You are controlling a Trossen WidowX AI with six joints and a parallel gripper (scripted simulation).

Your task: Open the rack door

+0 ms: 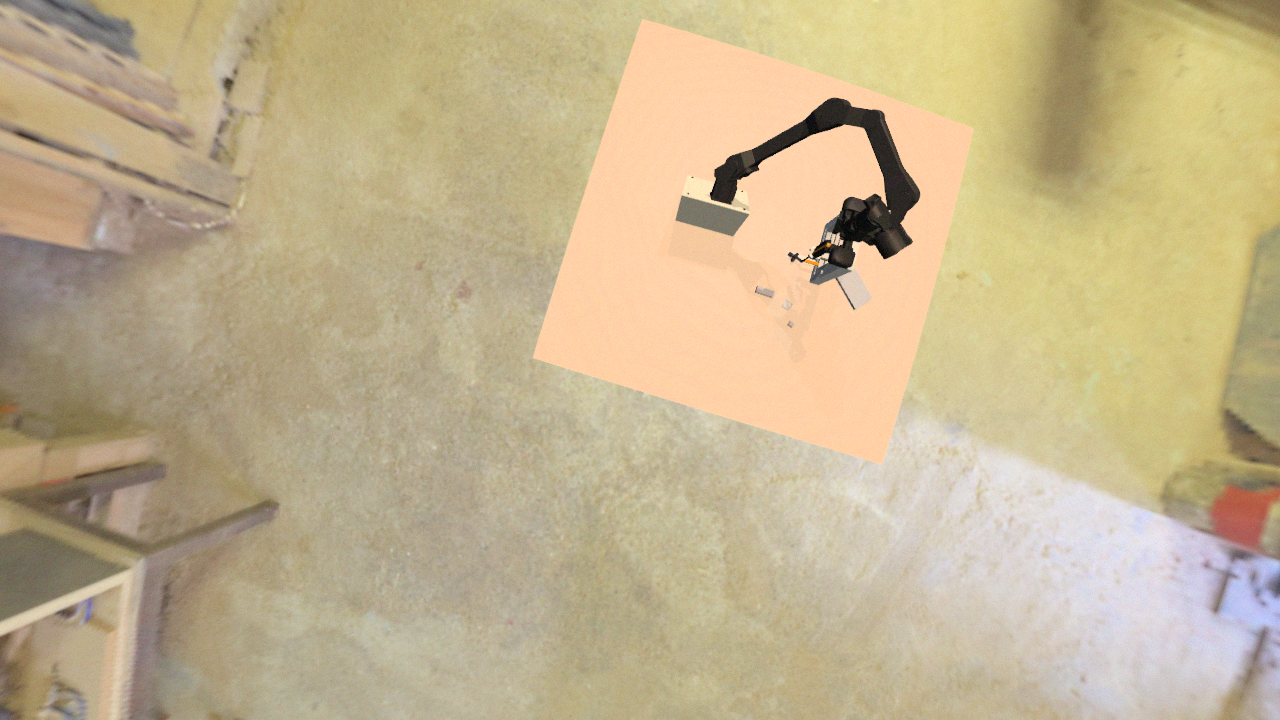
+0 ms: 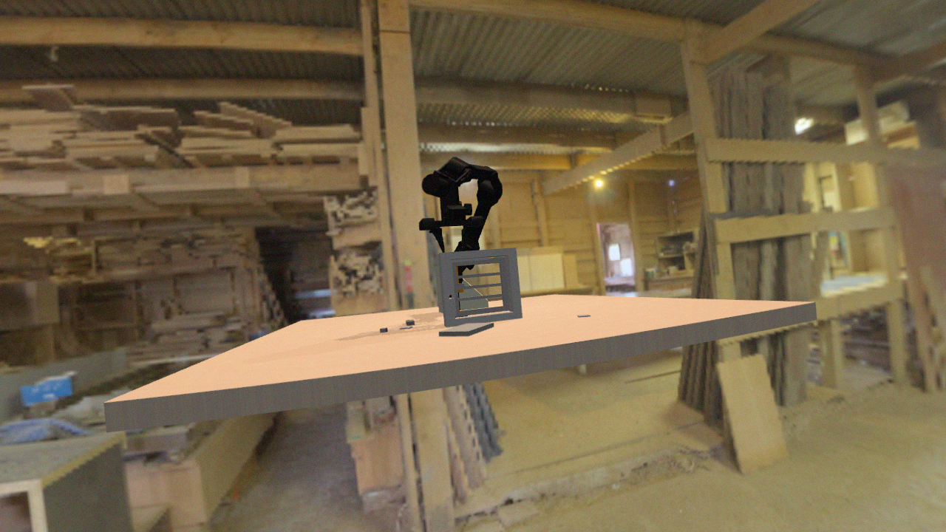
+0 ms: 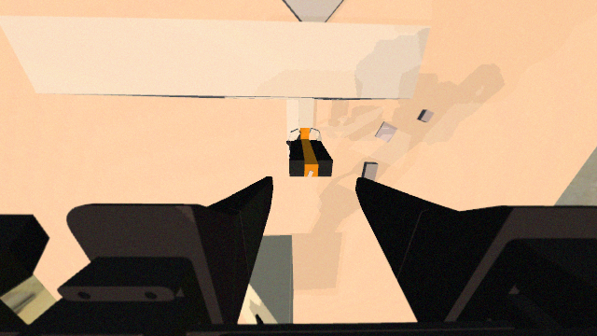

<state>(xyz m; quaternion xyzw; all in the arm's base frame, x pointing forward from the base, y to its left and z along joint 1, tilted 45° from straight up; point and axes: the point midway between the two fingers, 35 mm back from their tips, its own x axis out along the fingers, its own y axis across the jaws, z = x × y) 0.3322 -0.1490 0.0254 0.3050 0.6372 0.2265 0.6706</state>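
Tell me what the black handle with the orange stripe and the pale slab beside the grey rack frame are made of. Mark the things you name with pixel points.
Black handle with orange stripe (image 3: 322,154): probably matte plastic; flat colour, crisp edges.

Pale slab (image 1: 853,289) (image 2: 466,329): painted metal or board; smooth, no grain.

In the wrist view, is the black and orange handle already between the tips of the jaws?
No, the handle appears just beyond the gap, with the jaws standing apart.

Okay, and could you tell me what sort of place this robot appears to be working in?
Most likely a woodworking shop or timber store: stacked boards fill racks on one side, tall planks stand upright on the other, and rough timber posts support a corrugated roof.
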